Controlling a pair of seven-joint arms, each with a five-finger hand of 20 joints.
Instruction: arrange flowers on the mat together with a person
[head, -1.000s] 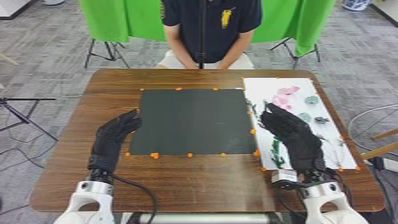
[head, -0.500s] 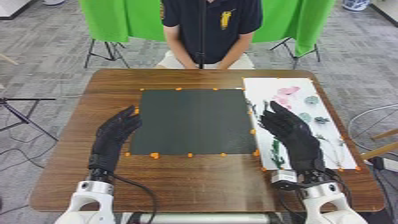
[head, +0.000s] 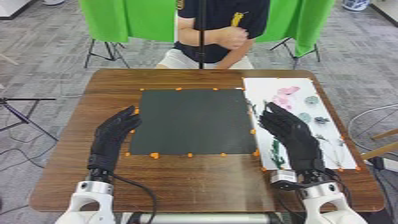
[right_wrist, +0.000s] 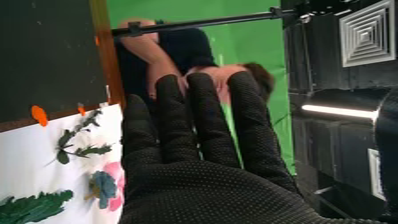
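In the head view my left hand (head: 117, 125) is held at the left edge of the dark mat (head: 191, 122), fingers partly curled and nothing in them. My right hand (head: 286, 127) stands over the white sheet, its fingers straight and empty; the right wrist view has the same hand (right_wrist: 209, 180) with fingers extended. On the white sheet (head: 266, 87) lie pink flowers (head: 286, 95), grey-green blooms (head: 312, 100) and a dark green sprig (head: 277, 155). Close to the hand in the wrist view are a leafy stem (right_wrist: 67, 142) and a pink flower (right_wrist: 114, 172). No flower lies on the dark mat.
Orange tabs (head: 155, 155) line the edges of the mat and the sheet. A brown wooden table (head: 200, 185) carries both, with a cable beside my left arm. Across it sits a person, one hand (head: 233, 38) raised at the chest, behind a thin dark pole (head: 202, 30).
The person across the table has raised one hand from the lap to the chest. Both of my arms have stayed nearly still.
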